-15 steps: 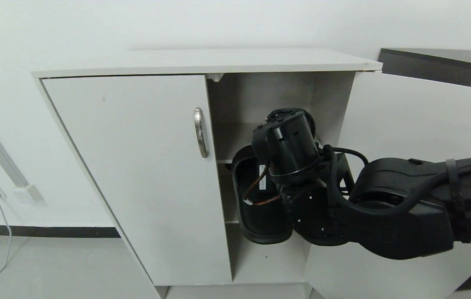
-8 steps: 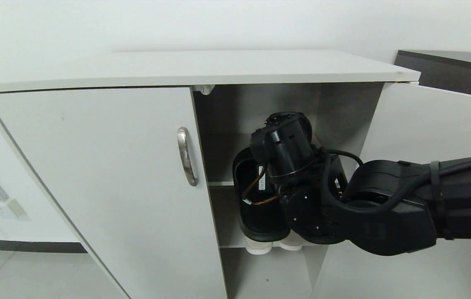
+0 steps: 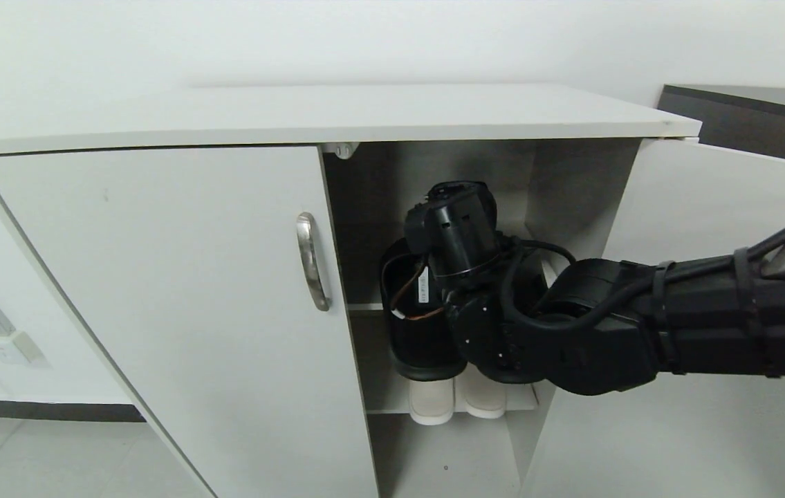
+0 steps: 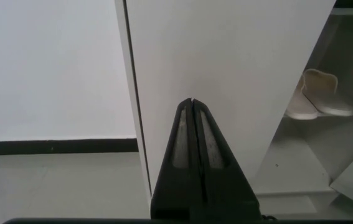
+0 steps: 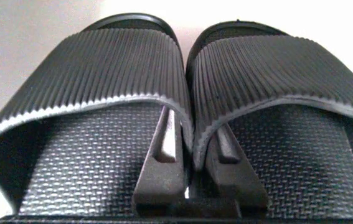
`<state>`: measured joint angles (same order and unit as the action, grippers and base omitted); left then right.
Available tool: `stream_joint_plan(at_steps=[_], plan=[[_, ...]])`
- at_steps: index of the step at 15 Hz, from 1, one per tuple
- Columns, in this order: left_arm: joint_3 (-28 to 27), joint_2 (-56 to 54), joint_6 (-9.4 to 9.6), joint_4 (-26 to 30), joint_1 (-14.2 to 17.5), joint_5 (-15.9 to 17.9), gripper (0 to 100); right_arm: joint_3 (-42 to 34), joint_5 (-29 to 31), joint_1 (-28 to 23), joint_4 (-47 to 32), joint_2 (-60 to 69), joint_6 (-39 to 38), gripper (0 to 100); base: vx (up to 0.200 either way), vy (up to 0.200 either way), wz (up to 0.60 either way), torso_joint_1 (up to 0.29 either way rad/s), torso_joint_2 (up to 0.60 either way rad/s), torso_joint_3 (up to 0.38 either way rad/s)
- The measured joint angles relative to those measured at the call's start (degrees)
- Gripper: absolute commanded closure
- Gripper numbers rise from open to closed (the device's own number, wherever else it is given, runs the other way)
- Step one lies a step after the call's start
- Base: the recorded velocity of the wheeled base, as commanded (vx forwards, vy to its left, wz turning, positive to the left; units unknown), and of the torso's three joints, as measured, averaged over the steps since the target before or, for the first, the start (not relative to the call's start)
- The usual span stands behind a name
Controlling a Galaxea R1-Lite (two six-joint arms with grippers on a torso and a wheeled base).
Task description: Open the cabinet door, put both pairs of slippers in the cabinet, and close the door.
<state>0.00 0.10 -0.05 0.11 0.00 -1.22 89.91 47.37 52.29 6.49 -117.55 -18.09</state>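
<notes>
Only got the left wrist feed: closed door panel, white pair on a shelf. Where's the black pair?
Observer: In the right gripper. It holds the black slippers, pinching both inner walls together.
Operator: Inside the cabinet yet?
Observer: Head view puts them at the open right half, just above the white slippers on their shelf. They are not set down.
Operator: Right side clear to go in?
Observer: Looks so. The right door stands swung wide open.
</notes>
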Motion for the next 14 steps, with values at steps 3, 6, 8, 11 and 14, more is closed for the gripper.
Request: stream_joint_plan(at_steps=[3,6,8,11,14], plan=[[0.0,0.0,-0.09,0.0,0.0,0.0,100,6.4,-0.3,-2.1,0.0,-3.8,2.2,100,0.0,0.0,0.0,0.0,0.0,0.0],[0.0,0.0,-0.11,0.0,0.0,-0.1,100,12.9,-1.6,-3.8,-0.5,-7.7,4.5,100,0.0,0.0,0.0,0.0,0.0,0.0],[0.0,0.0,-0.11,0.0,0.0,-0.2,100,17.5,-1.8,-5.3,-2.1,-10.0,5.6,100,0.0,0.0,0.0,0.0,0.0,0.0],[0.0,0.0,-0.11,0.0,0.0,-0.3,100,23.4,-2.0,-7.2,-6.7,-13.2,6.0,100,0.0,0.0,0.0,0.0,0.0,0.0],[0.0,0.0,-0.13,0.0,0.0,-0.3,100,24.5,-2.2,-8.3,-7.4,-15.1,5.9,100,0.0,0.0,0.0,0.0,0.0,0.0]])
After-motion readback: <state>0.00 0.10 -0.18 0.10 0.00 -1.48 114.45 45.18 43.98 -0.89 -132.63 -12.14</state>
